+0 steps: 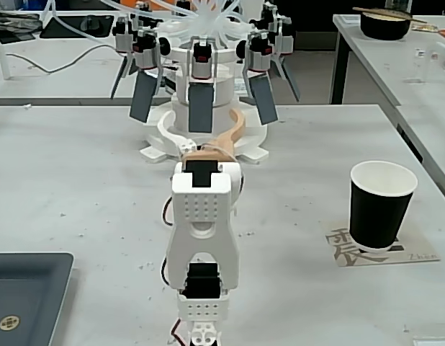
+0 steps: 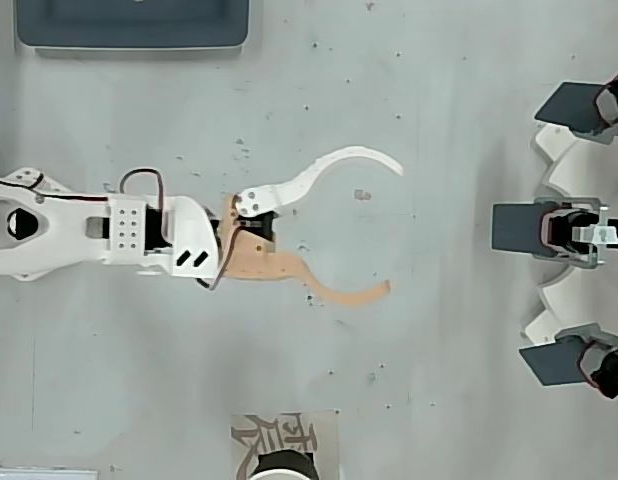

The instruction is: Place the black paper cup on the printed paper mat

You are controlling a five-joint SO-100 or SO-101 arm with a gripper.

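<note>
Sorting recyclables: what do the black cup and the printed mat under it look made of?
The black paper cup looks like matte paperboard: black outer wall, white inside, rolled white rim. The printed paper mat looks like thin, flat beige paper with black print; whether it is coated can't be told.

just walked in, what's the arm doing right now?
Nothing is in its grasp. The gripper is wide open and empty over bare table, its white finger and tan finger spread apart. The black paper cup with the white rim stands upright on the beige printed paper mat, off to the right of the arm in the fixed view. So the cup is already on the mat, and the arm is clear of it.
</note>
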